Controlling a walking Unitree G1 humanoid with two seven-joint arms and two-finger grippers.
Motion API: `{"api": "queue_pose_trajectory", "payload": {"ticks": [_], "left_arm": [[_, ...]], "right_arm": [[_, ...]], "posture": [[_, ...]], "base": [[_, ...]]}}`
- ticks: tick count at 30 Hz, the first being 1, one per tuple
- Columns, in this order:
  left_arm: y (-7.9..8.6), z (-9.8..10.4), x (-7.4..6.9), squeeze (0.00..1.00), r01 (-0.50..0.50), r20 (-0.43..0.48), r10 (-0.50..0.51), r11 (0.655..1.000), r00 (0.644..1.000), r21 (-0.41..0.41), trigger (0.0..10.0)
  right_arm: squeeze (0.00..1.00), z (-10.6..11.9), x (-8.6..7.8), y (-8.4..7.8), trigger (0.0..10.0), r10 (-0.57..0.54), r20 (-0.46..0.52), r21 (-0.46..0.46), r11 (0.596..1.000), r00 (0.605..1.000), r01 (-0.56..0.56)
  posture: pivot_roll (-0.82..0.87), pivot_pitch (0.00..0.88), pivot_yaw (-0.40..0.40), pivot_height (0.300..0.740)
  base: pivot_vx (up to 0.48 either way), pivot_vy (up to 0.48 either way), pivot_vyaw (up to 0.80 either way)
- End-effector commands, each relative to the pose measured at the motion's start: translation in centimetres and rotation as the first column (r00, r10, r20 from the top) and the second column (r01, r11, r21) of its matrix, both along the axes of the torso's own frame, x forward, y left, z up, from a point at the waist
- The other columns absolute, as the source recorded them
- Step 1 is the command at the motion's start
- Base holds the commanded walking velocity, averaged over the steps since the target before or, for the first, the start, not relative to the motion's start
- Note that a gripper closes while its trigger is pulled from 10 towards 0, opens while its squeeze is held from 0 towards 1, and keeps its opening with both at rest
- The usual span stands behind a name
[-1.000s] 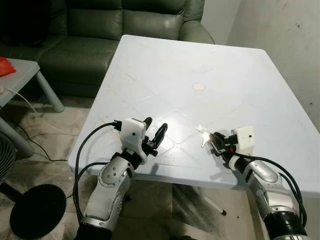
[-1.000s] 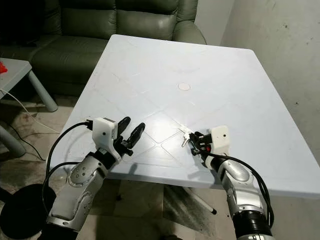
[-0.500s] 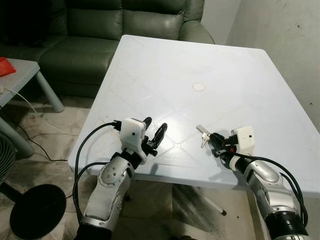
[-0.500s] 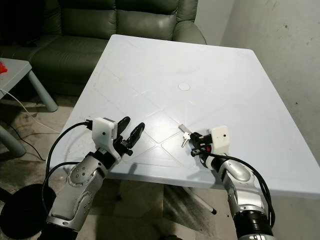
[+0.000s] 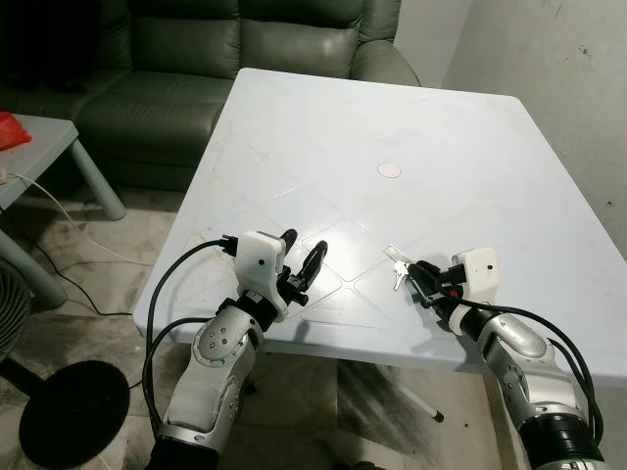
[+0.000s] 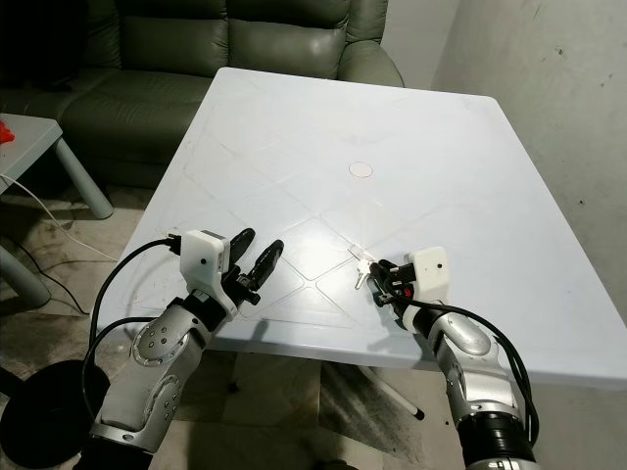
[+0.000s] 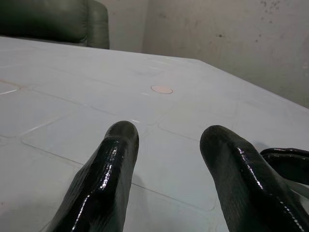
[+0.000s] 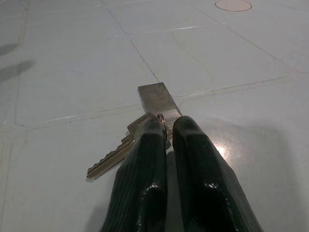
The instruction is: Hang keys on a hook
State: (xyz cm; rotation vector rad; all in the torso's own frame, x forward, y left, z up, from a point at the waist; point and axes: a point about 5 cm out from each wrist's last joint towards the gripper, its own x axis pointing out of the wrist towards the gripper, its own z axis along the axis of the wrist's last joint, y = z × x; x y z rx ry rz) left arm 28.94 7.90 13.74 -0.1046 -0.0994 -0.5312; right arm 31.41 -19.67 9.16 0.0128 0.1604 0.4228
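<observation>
The right end effector point(image 8: 166, 133) pinches the key bunch point(image 8: 140, 130) by its ring, ready for lifting off the surface point(image 5: 392, 108); the left end effector point(image 5: 304, 257), fingers wide, waits at nine o'clock.

No text, label, brand, number or sign can be read anywhere.

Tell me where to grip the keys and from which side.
Grip the keys at the ring end, coming in low from the table's near edge, as the right gripper does, shut there. They lie flat; blade and tag splay away, leaving the ring the one raised part.
</observation>
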Motion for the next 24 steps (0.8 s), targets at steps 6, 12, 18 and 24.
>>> {"api": "queue_pose_trajectory", "payload": {"ticks": [6, 12, 18, 24], "left_arm": [[-0.1, 0.29, 0.05, 0.0, -0.002, 0.01, 0.002, 1.0, 1.0, -0.001, 10.0], [-0.07, 0.36, 0.14, 0.0, -0.005, 0.011, 0.005, 1.0, 1.0, -0.003, 10.0], [-0.1, 0.37, 0.11, 0.0, -0.005, 0.012, 0.005, 1.0, 1.0, -0.003, 10.0], [-0.13, 0.4, 0.15, 0.0, -0.005, 0.013, 0.005, 1.0, 1.0, -0.004, 10.0]], "right_arm": [[0.0, 0.22, 0.04, -0.23, 10.0, 0.007, 0.0, -0.021, 1.0, 1.0, -0.006], [0.0, -0.05, -0.09, 0.03, 10.0, 0.021, -0.008, -0.032, 0.999, 1.0, -0.021], [0.0, -0.1, -0.12, 0.07, 10.0, 0.025, -0.011, -0.023, 0.999, 1.0, -0.025], [0.0, 0.13, -0.06, -0.12, 0.0, 0.016, 0.002, -0.018, 1.0, 1.0, -0.016]], "posture": [[-0.1, 0.094, -0.065, 0.724], [-0.1, 0.097, -0.066, 0.724], [-0.1, 0.097, -0.067, 0.724], [-0.1, 0.098, -0.068, 0.724]], "base": [[0.0, 0.0, 0.0], [0.0, 0.0, 0.0], [0.0, 0.0, 0.0], [0.0, 0.0, 0.0]]}}
